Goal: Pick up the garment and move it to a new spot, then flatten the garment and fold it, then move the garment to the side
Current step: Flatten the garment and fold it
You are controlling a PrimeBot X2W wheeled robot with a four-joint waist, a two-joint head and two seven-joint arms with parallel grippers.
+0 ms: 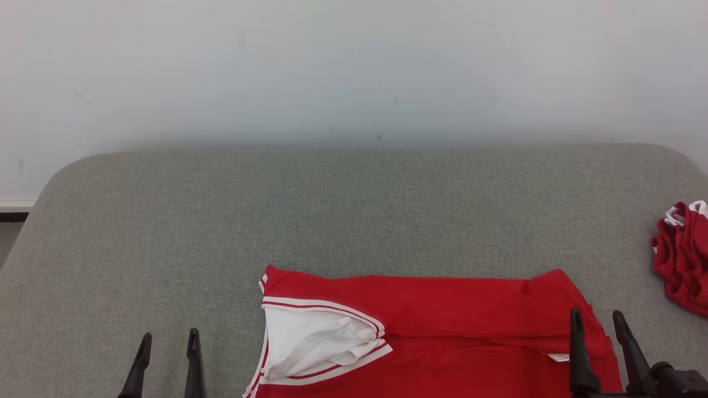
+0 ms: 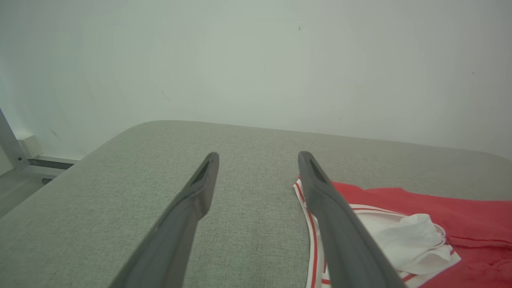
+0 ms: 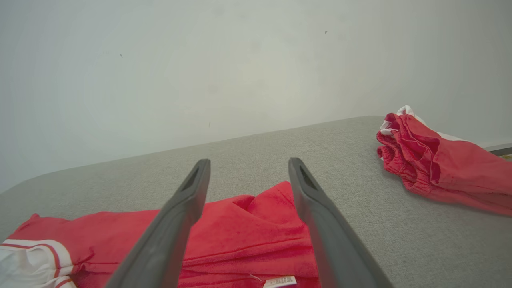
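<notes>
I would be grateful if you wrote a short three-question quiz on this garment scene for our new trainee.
1. True or false: the left tool and the right tool both stand open, holding nothing.
2. Fill in the blank: the small white label on the laid-out red garment lies nearest the ___ tool.
3. Choose one: where on the grey surface does the bunched red garment lie?
A. at its right edge
B. at its left edge
C. on top of the laid-out red garment

Key: 1 true; 2 right; 3 A.
</notes>
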